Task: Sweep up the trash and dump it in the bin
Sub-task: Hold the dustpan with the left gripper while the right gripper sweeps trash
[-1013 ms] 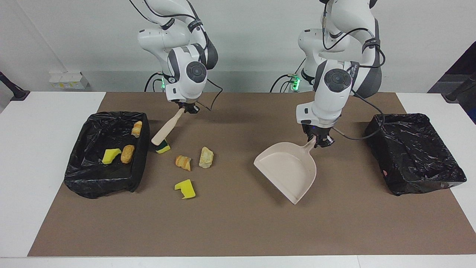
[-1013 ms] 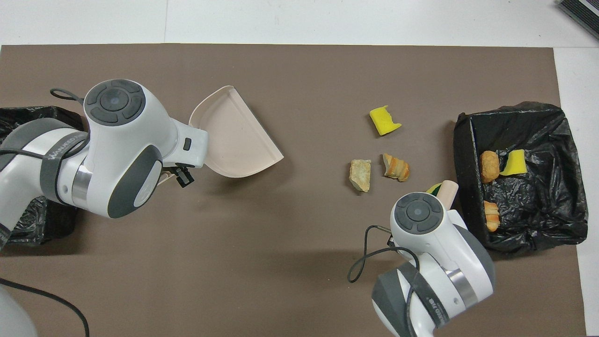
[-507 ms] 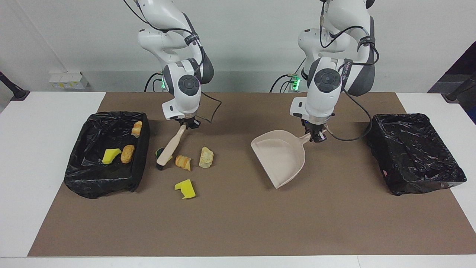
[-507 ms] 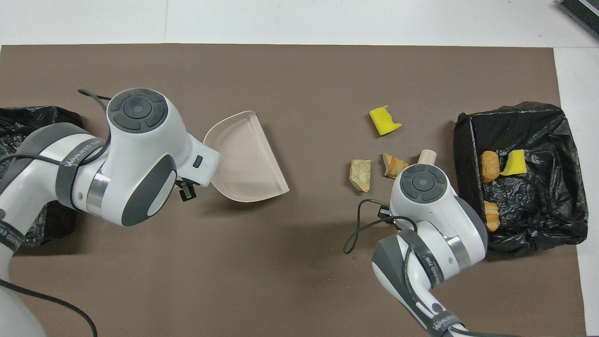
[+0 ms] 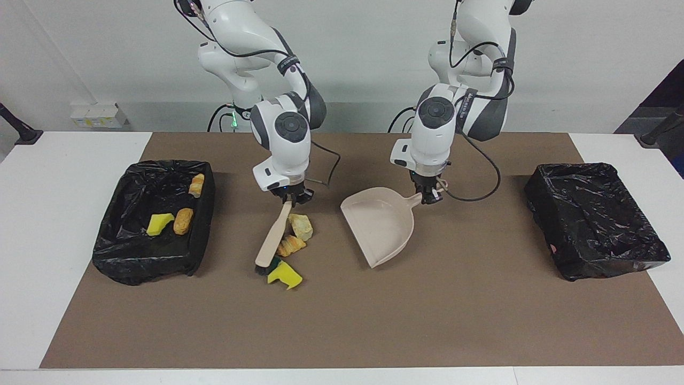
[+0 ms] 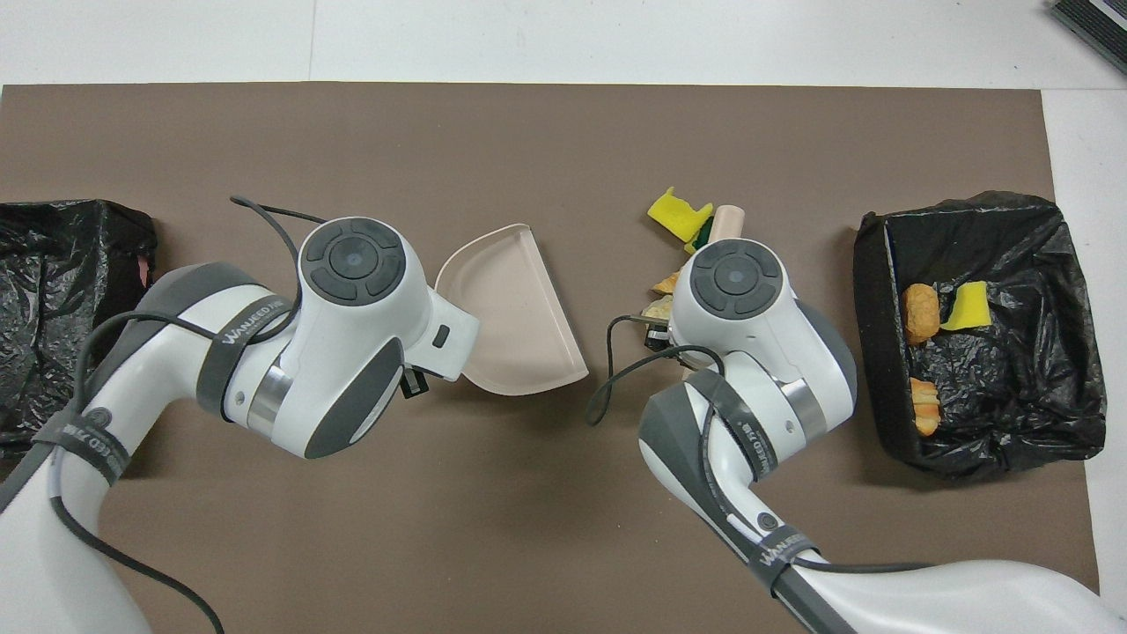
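Observation:
My right gripper (image 5: 290, 197) is shut on the handle of the beige hand brush (image 5: 272, 238), which slants down to the mat. Against the brush lie loose trash scraps: a cream piece (image 5: 302, 225), an orange bread lump (image 5: 291, 245) and a yellow sponge chunk (image 5: 285, 274) (image 6: 673, 216) at the brush head. The beige dustpan (image 5: 379, 224) (image 6: 511, 321) sits on the mat beside them, toward the left arm's end, its mouth pointing toward the scraps. My left gripper (image 5: 429, 197) is shut on its handle. In the overhead view both wrists hide the grippers.
A black-lined bin (image 5: 152, 222) (image 6: 977, 335) at the right arm's end holds a yellow sponge (image 5: 159, 222) and two bread lumps. A second black-lined bin (image 5: 593, 219) stands at the left arm's end. Everything rests on a brown mat (image 5: 342, 321).
The right gripper swept the brush away from its bin toward the middle, bunching the scraps together. The left gripper brought the dustpan toward the scraps and turned it.

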`<state>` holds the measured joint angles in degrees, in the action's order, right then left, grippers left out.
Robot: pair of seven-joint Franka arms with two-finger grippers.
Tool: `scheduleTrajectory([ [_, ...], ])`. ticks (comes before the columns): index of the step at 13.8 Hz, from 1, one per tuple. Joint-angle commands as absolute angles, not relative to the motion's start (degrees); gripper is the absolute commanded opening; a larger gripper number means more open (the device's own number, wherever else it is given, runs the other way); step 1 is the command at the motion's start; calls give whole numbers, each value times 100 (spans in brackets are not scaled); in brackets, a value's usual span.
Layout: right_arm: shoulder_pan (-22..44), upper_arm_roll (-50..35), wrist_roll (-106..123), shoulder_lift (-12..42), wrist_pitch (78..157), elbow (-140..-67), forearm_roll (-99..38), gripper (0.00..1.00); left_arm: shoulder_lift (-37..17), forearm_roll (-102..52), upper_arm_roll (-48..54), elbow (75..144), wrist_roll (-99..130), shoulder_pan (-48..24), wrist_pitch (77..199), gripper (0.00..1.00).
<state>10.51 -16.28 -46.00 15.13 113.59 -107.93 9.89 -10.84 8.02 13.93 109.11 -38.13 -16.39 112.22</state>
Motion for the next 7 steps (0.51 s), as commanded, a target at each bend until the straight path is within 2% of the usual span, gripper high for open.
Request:
scheduleTrajectory([
  [1,915,-1652,-3949,1627,11074,-10354,1046,0,-976,853,1336,11127,-3543,-1714,11487,0],
  [4,625,-1608,-2850,1398,10715,-10345,1063,0,-923,844,1336,11276,-3174,-1810,11637,0],
  [7,212,-1608,-2262,1354,10714,-10546,1063,0,-967,844,1336,11311,-2857,-1951,11611,0],
])
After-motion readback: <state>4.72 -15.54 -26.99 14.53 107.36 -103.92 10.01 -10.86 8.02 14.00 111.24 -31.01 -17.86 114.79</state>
